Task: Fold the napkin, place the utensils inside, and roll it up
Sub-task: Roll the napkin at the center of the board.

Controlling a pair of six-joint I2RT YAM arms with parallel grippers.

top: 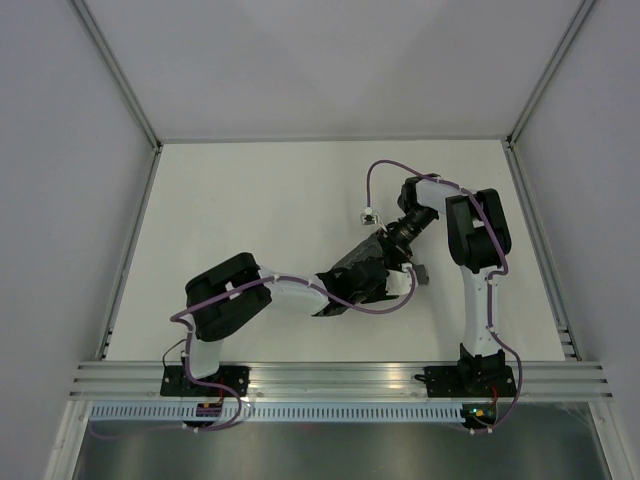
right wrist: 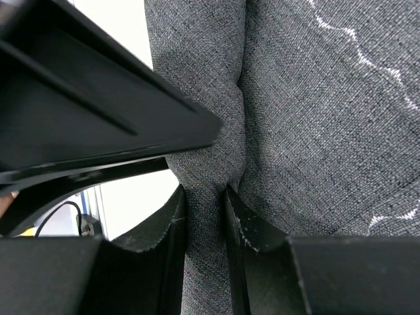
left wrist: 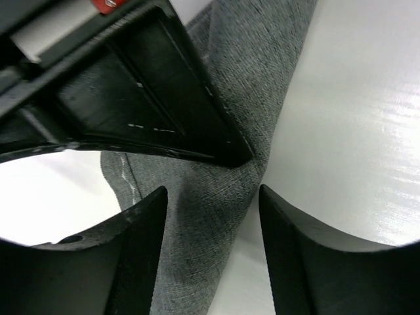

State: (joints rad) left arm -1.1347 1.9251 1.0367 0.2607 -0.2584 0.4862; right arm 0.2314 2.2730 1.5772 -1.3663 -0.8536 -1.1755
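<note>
The dark grey napkin point(top: 352, 272) is bunched into a narrow bundle at the middle of the table, between the two arms. My right gripper point(right wrist: 205, 193) is shut on a raised fold of the napkin point(right wrist: 295, 118); the pale stitched line shows on the cloth to the right. In the top view the right gripper point(top: 386, 250) sits at the bundle's far right end. My left gripper point(left wrist: 213, 197) is open, with a strip of napkin point(left wrist: 216, 210) lying between its jaws, closer to the left finger. It sits close beside the right gripper. No utensils are in view.
The white table point(top: 250, 220) is walled by grey panels on three sides, with an aluminium rail point(top: 340, 378) along the near edge. The right gripper's black body point(left wrist: 144, 98) hangs just above the left gripper's fingers. A purple cable point(top: 385, 165) loops over the right arm.
</note>
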